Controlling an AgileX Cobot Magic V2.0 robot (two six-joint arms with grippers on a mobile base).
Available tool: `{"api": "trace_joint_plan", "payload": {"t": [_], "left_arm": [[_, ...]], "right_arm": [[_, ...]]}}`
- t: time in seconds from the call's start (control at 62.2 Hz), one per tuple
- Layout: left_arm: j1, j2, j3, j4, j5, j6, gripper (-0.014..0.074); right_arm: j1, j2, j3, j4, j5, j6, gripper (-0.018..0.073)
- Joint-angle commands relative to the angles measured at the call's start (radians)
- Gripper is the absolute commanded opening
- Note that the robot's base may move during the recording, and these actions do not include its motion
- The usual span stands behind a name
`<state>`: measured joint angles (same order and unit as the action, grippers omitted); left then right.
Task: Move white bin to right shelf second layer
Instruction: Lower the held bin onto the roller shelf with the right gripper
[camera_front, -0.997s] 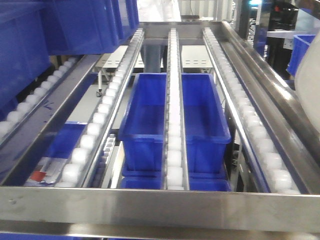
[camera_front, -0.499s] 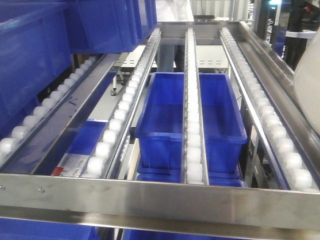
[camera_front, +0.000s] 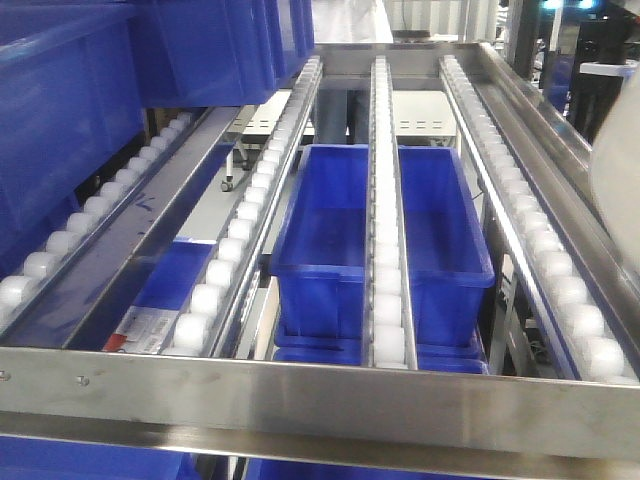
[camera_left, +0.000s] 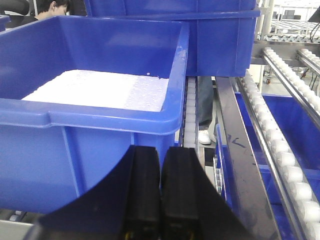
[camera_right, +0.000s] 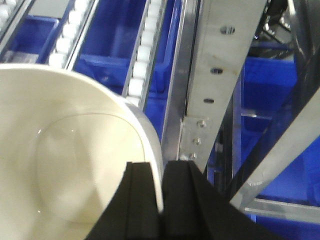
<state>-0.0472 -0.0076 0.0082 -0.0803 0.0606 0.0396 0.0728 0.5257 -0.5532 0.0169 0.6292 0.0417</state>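
The white bin (camera_right: 65, 150) fills the left of the right wrist view, mouth toward the camera. My right gripper (camera_right: 161, 170) is shut on its right wall, one finger inside, one outside. The bin's edge also shows at the right border of the front view (camera_front: 620, 190), beside the rack's right rail. The shelf level with white roller rails (camera_front: 385, 250) and a flat steel front bar (camera_front: 320, 395) lies in front of me. My left gripper (camera_left: 161, 155) is shut and empty, just in front of a blue crate (camera_left: 90, 115).
A steel upright post (camera_right: 210, 85) stands just right of the bin. Blue crates (camera_front: 380, 240) sit below the rollers, and more (camera_front: 120, 70) sit on the upper left. The crate by my left gripper holds white foam (camera_left: 100, 90). A person stands behind the rack (camera_front: 345, 20).
The front view shifted between one second and half a second ago, so the rack now sits further right in frame. Since then only the bin and the person behind the rack have moved.
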Motion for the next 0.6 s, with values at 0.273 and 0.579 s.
{"api": "trace_joint_plan", "payload": {"t": [0.273,0.579], "left_arm": [[-0.005,-0.015,0.027,-0.005,-0.083,-0.005,0.0085],[-0.005,-0.015,0.027,-0.005,-0.083,-0.005,0.0085]], "right_arm": [[0.111,0.225,-0.048,-0.289,-0.072,0.477,0.0055],[0.502,0.618,-0.281,-0.622,-0.016,1.043,0.0055]]}}
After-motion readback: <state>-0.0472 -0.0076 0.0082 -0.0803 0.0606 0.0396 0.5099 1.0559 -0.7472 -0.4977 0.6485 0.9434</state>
